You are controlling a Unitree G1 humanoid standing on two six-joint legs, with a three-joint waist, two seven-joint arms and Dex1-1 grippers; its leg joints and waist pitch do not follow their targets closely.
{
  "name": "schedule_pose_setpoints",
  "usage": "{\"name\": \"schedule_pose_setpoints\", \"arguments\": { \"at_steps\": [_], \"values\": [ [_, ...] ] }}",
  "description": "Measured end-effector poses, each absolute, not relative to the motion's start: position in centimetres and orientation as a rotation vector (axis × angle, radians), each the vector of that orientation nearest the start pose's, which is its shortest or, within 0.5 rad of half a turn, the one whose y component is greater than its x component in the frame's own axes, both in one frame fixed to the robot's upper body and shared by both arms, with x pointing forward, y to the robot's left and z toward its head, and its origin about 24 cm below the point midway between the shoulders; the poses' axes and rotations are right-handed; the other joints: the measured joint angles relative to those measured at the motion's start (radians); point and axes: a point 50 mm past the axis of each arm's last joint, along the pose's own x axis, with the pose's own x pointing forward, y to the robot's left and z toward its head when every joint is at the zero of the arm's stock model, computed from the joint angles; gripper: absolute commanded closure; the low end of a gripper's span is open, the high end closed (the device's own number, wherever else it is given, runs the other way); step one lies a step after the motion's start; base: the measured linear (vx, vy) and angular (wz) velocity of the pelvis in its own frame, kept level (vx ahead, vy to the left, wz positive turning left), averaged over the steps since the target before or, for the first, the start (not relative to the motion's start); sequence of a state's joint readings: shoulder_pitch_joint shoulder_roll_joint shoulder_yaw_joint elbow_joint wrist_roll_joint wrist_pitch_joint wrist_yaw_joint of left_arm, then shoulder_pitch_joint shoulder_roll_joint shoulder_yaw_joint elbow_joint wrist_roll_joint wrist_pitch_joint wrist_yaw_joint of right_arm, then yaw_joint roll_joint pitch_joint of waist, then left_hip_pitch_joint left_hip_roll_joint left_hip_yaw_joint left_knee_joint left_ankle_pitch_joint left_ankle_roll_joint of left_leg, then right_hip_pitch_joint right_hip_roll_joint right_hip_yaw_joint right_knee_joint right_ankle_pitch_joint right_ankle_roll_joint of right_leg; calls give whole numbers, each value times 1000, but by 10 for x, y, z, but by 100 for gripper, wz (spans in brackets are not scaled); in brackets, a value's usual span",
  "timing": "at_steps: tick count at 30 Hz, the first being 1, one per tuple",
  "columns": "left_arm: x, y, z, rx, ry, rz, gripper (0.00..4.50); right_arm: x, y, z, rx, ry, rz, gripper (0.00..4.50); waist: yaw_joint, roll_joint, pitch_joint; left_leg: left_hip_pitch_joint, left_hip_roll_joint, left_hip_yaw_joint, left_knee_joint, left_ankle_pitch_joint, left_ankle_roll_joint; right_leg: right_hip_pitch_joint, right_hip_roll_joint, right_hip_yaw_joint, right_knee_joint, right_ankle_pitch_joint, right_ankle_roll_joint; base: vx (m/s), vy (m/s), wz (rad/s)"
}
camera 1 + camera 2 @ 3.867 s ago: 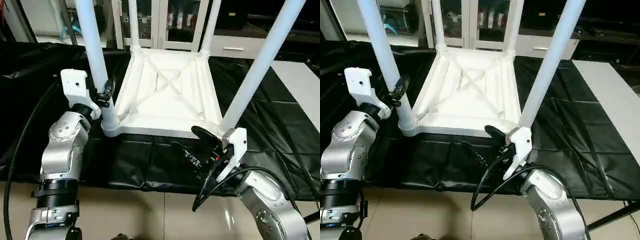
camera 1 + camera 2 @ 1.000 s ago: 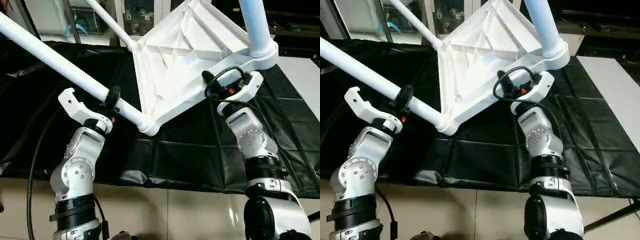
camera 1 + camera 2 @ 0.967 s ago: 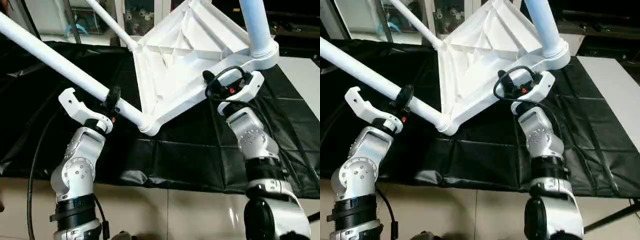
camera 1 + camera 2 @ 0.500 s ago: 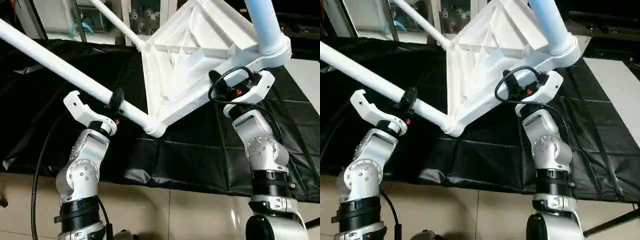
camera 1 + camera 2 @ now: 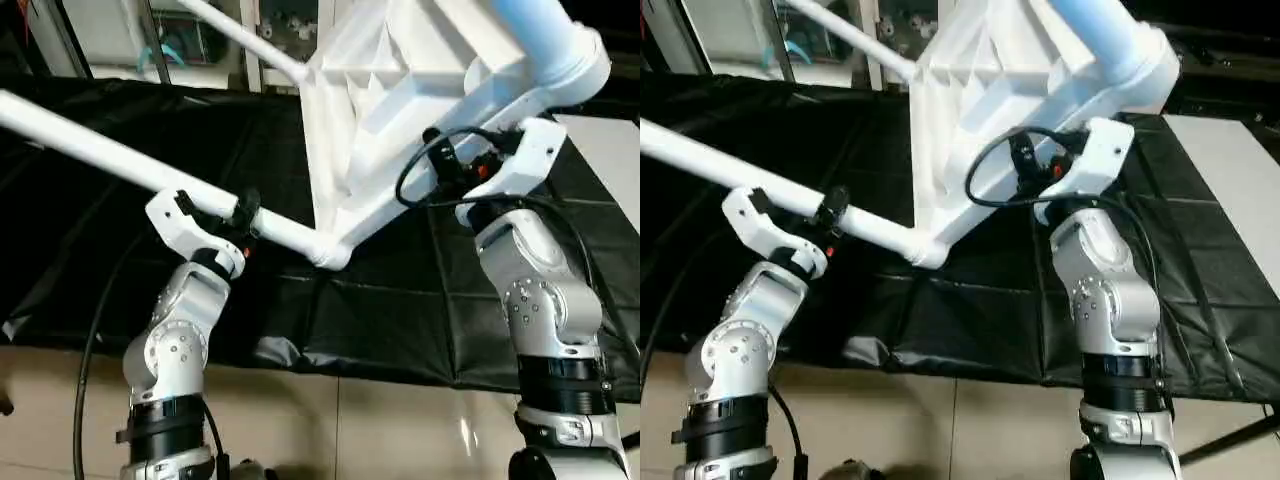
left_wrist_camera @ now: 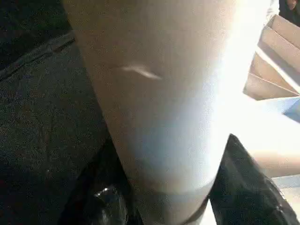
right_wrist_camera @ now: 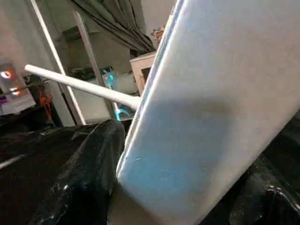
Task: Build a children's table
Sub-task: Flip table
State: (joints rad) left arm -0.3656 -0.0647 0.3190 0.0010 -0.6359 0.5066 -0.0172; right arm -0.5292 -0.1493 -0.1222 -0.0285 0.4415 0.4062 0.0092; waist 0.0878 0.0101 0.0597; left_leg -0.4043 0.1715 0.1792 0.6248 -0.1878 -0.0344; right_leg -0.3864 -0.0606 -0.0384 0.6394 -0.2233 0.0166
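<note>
The children's table is tipped up on one corner above the black cloth, its ribbed white top facing me and steeply tilted. My left gripper is shut on a long white leg close to the low corner socket. In the left wrist view that leg sits between both black fingers. My right gripper is shut on the top's near edge, just below the raised corner socket. In the right wrist view the white edge lies between the fingers. Another leg points to the back left.
The black-draped work table spreads under everything, its front edge near my arms. A white surface adjoins it at the right. Glass-fronted cabinets stand behind. Beige floor tiles lie in front.
The table has tipped further: the leg in my left gripper lies flatter and lower, and the corner above my right gripper stands higher. Both grips have held. The camera has also shifted.
</note>
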Motion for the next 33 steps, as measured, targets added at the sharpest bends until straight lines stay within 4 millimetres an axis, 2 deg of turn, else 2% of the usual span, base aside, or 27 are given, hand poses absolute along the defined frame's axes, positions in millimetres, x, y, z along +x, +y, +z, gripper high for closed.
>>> {"name": "schedule_pose_setpoints", "arguments": {
  "at_steps": [1, 2, 4, 8, 10, 13, 18, 20, 22, 25, 28, 33],
  "values": [
    [312, 158, 93, -707, 122, -89, 195, 334, -149, 174, 255, -155, 181, 196, -2, 0, 0, 0, 0, 0, 0, 0, 0, -1, 0, 1, 0, 1, 1, 0, 0, 0],
    [312, 157, 91, -698, 143, -93, 168, 334, -147, 177, 235, -164, 177, 196, -2, -1, 0, -1, 0, 0, 0, 0, -1, -1, 0, 1, 0, 1, 1, 0, 0, 0],
    [312, 155, 89, -702, 154, -94, 150, 334, -146, 182, 208, -167, 171, 196, -1, -8, 2, -1, 0, 0, 0, 0, -1, -1, 1, 0, 0, 1, 1, 0, 0, 0],
    [312, 163, 90, -667, 156, -59, 122, 332, -149, 186, 174, -185, 164, 199, 1, -10, 2, -2, 0, 0, 0, 0, -1, -1, 1, 0, -1, 1, 2, 0, 0, 0],
    [312, 166, 90, -666, 153, -33, 119, 332, -150, 187, 168, -187, 153, 201, 2, -10, 2, -2, 0, 0, 0, 0, -1, -1, 0, 1, -1, 1, 2, 0, 0, 0],
    [309, 183, 89, -670, 141, 48, 119, 331, -155, 192, 126, -207, 135, 209, 2, -11, 2, -2, 0, 0, 0, 0, -1, -1, 0, 0, 0, 1, 2, 0, 0, 0],
    [311, 185, 89, -687, 157, 132, 119, 331, -156, 191, 122, -199, 115, 219, 1, -13, 2, -1, 0, 0, 0, 2, -1, -1, 0, 0, 0, 3, 2, 0, 0, 0],
    [307, 212, 84, -688, 135, 294, 119, 330, -159, 193, 109, -209, 84, 223, -1, -13, 2, 1, 0, 0, 0, 3, -2, 0, 1, 1, 1, 3, 2, 0, 0, 0],
    [296, 244, 73, -684, 140, 436, 119, 330, -174, 196, 78, -219, 12, 234, 3, -14, 3, 0, 0, -2, 0, 5, -6, 0, 1, -1, 2, 3, 3, 0, 0, 0],
    [282, 276, 65, -681, 133, 595, 119, 327, -198, 203, 58, -247, -120, 249, 8, -16, 2, -1, 0, -1, 0, 7, -8, 1, 1, 0, 0, 3, 4, 0, 0, 0],
    [278, 292, 65, -658, 124, 658, 119, 326, -205, 203, 56, -249, -173, 266, 0, -16, 2, 0, 0, -1, 0, 7, -9, 1, 1, 0, 0, 5, 5, 0, 0, 0],
    [278, 296, 66, -641, 117, 661, 119, 326, -206, 202, 59, -246, -197, 283, -10, -16, 2, 1, 1, -1, 0, 7, -9, -1, 1, 0, 3, 6, 4, 0, 0, 0]
  ]
}}
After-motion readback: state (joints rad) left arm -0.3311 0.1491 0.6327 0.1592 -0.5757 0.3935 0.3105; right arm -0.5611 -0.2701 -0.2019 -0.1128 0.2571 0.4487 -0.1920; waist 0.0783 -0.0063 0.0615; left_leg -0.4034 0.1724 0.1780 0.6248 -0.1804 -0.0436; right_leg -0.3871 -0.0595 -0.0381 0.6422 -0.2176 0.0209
